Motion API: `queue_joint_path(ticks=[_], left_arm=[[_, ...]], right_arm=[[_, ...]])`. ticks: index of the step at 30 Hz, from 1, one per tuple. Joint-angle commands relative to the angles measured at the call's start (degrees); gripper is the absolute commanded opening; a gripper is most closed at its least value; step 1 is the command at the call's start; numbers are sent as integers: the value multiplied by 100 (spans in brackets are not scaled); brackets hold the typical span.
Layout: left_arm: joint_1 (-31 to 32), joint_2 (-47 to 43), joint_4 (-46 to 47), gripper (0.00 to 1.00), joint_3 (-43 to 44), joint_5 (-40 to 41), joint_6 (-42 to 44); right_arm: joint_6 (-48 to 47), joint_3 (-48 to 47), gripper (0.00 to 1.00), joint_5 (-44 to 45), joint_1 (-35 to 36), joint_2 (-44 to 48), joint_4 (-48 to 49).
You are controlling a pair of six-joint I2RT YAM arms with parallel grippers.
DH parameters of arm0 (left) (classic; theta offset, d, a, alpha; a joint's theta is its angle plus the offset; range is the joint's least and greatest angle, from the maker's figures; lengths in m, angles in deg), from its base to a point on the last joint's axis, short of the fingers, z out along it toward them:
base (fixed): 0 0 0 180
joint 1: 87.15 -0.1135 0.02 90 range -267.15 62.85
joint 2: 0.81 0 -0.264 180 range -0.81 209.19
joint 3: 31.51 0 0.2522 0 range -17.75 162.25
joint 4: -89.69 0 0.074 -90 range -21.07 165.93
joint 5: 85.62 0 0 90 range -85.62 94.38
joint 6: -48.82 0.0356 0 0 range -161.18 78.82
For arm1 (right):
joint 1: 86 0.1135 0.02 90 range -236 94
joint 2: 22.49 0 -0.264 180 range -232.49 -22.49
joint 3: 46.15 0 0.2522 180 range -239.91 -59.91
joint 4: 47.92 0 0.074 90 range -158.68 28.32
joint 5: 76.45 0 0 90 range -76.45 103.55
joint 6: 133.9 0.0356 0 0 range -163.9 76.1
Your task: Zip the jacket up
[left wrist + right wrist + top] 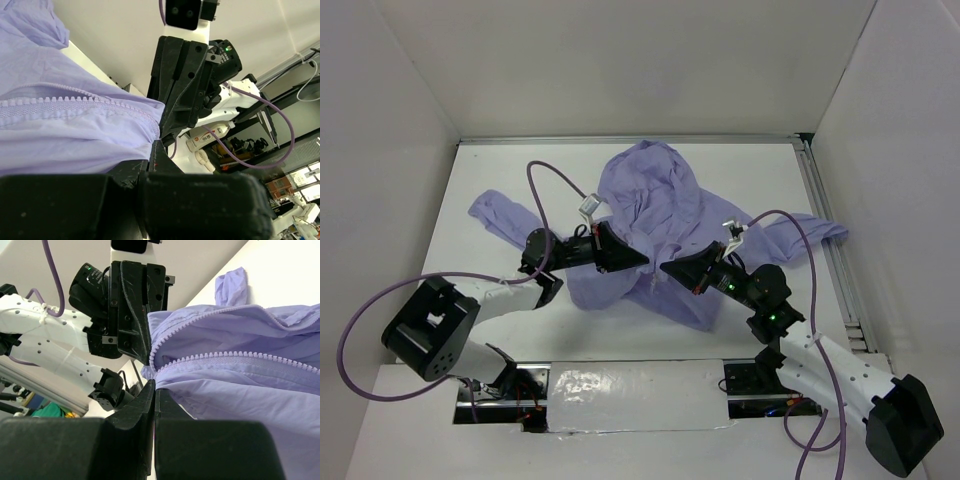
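The lavender jacket (655, 205) lies crumpled on the white table, with one sleeve out to the left and one to the right. My left gripper (642, 258) and right gripper (667, 268) meet tip to tip at its near hem. In the left wrist view my left gripper (151, 150) is shut on the jacket (60, 135) just below a row of zipper teeth (75, 102). In the right wrist view my right gripper (153, 385) is shut on the jacket (240, 400) where two zipper rows (225, 357) converge; the rows spread apart further along.
White walls enclose the table on three sides. A metal rail (825, 230) runs along the right edge, with the right sleeve (810, 232) draped over it. The left sleeve (500, 215) lies flat. Purple cables (545, 180) loop above both arms.
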Motion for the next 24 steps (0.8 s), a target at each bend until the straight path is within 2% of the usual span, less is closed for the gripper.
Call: queue_joint_path(ticks=[1,9,19,22,24], left_arm=[[-4,70,831,0,-33,-111,-67],[14,299,1226,0,-7,-278,-190],[5,457,1666,0,-103,-287,-383],[-39,317,1360,0,-77,-234,-243],[-91,-24,834,0,-68,-129,72]], right_arm=[[22,-24,0,47,-30,63,393],[31,-68,0,100,-38,-8,603],[-30,-147,0,118,-47,-87,420],[-232,-252,0,179,-38,88,-360],[-599,-576,0,389,-12,247,-1817]])
